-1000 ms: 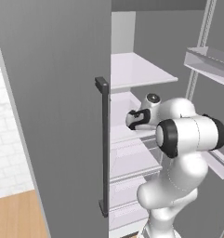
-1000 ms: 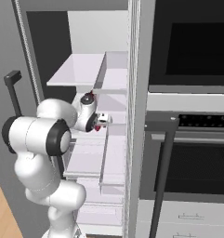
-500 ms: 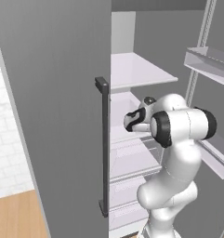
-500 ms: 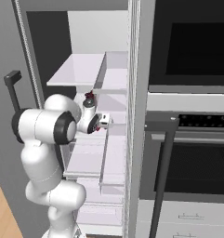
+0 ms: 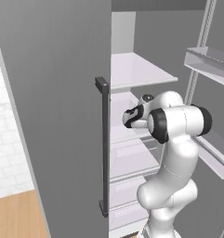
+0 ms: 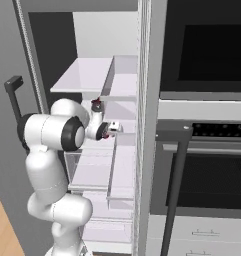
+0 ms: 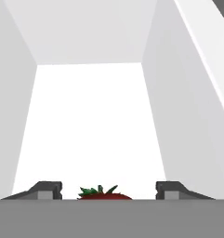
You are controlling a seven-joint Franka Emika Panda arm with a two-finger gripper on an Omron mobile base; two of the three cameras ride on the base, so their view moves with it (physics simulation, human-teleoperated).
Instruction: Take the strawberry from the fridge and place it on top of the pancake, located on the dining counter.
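Observation:
The strawberry [image 7: 104,194], red with green leaves, lies on a white shelf [image 7: 95,130] inside the fridge [image 5: 53,116]. In the hand view it sits low between the two fingertips [image 7: 50,188], with a gap on each side. My gripper [image 7: 104,189] is open around it and touches nothing. In the right base view the gripper [image 6: 112,130] reaches into the middle shelf, and a red speck of the strawberry [image 6: 106,134] shows at its tip. The pancake and the dining counter are out of view.
The open grey fridge door with its dark bar handle [image 5: 104,144] stands close on the arm's left. Door bins [image 5: 211,60] hang on the right. A black built-in oven [image 6: 207,175] with a dark handle [image 6: 174,165] adjoins the fridge. White shelf walls enclose the hand.
The arm has pushed the hand a little deeper and lower onto the shelf. The fingers are still wide open around the strawberry.

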